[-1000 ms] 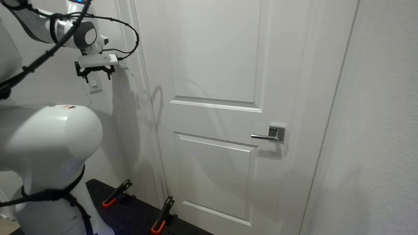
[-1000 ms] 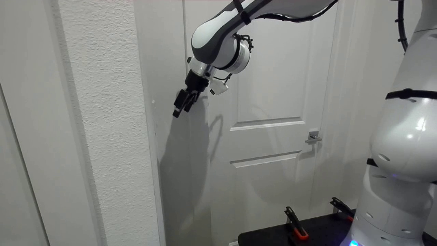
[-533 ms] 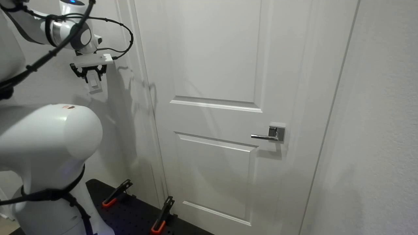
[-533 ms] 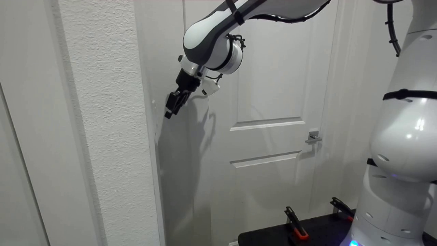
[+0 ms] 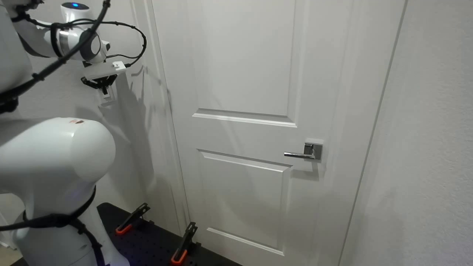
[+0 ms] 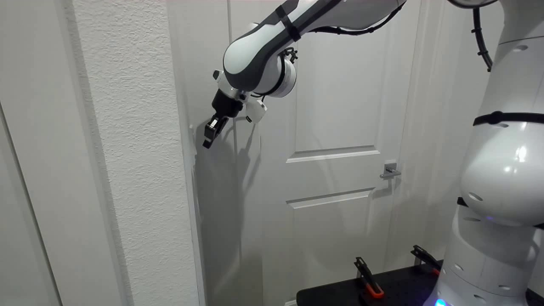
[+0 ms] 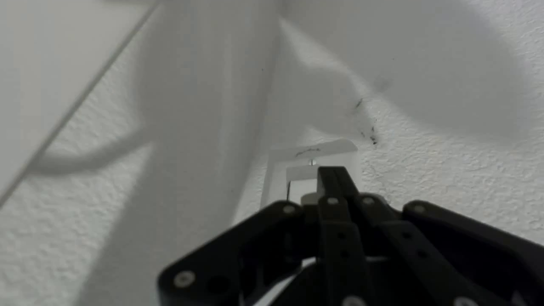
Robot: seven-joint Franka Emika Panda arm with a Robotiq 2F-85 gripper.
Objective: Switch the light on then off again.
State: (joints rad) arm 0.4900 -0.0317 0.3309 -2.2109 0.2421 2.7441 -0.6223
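Note:
The light itself is out of view. Its white switch plate (image 7: 276, 170) is on the textured wall in the wrist view, with a paler rocker (image 7: 302, 187) partly covered by my fingers. An exterior view shows the same plate (image 5: 112, 96) low behind the fingertips. My gripper (image 7: 338, 170) is shut, its two black fingers pressed together with nothing between them. From the wrist, the tips overlap the upper right of the rocker; whether they touch it I cannot tell. In an exterior view the gripper (image 6: 207, 145) points down and toward the wall.
A white door (image 5: 240, 136) with a silver lever handle (image 5: 313, 151) stands beside the switch wall. Two black-and-orange clamps grip the edge of the black table (image 5: 147, 245) by the arm's base. A black cable (image 5: 144, 38) loops out from the wrist.
The fingers have gone from open to shut. The hand has shifted left in both exterior views and tilted slightly, so its tips now overlap the switch plate.

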